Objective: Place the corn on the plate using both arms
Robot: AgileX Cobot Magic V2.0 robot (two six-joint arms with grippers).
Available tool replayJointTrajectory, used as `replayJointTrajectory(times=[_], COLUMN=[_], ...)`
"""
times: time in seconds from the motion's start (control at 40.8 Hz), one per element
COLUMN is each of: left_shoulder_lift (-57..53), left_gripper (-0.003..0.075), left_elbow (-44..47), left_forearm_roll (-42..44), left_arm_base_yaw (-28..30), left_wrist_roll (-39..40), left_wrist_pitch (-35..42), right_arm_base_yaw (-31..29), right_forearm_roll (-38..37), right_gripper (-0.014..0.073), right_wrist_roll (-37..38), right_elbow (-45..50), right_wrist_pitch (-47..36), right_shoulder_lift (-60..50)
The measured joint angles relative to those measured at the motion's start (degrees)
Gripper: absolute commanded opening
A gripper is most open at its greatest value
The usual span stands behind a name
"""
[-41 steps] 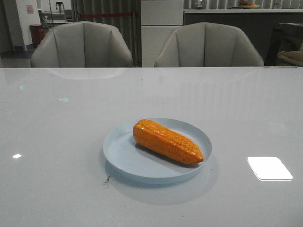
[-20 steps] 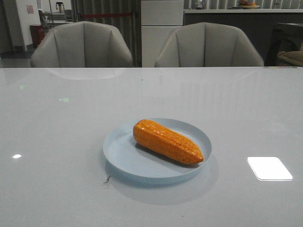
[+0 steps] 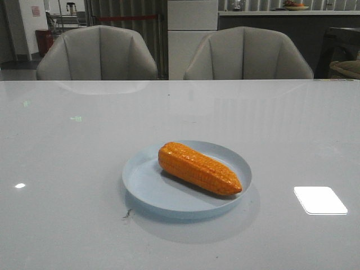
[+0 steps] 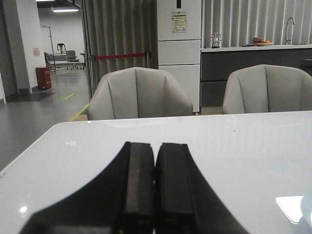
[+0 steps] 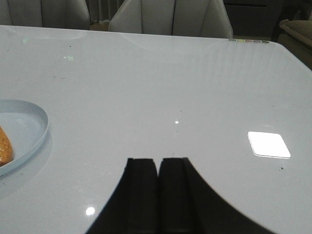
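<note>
The orange corn (image 3: 198, 168) lies on the pale blue plate (image 3: 143, 188) in the middle of the table, thick end to the left and blunt tip to the right. In the right wrist view part of the plate (image 5: 27, 129) and a sliver of the corn (image 5: 4, 147) show at one edge. My left gripper (image 4: 155, 146) is shut and empty, held over bare table. My right gripper (image 5: 158, 161) is shut and empty, apart from the plate. Neither gripper shows in the front view.
The table is white and glossy (image 3: 67, 140), with a bright light reflection (image 3: 319, 199) to the right of the plate. Two grey chairs (image 3: 97, 53) (image 3: 247, 53) stand behind the far edge. A small dark mark (image 3: 128, 214) lies by the plate's front left.
</note>
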State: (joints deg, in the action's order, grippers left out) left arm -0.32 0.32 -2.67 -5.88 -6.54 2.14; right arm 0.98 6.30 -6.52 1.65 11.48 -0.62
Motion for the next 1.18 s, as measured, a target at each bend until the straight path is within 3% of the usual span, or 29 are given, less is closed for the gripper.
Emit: replayJointTrajectory(times=[0.539,1.177], left_shoulder_lift=[0.0,0.0], left_gripper=[0.0096,0.0096], left_elbow=[0.0,0.0], left_forearm_roll=[0.0,0.0], left_arm_base_yaw=[0.0,4.0], left_wrist_roll=[0.0,0.0], left_wrist_pitch=[0.0,0.0], right_arm_base_yaw=[0.0,0.0], right_forearm_roll=[0.0,0.0], right_gripper=[0.0028,0.0028], right_wrist_roll=[0.0,0.0], right_elbow=[0.0,0.0], right_wrist_pitch=[0.0,0.0], right_shoulder_lift=[0.0,0.0])
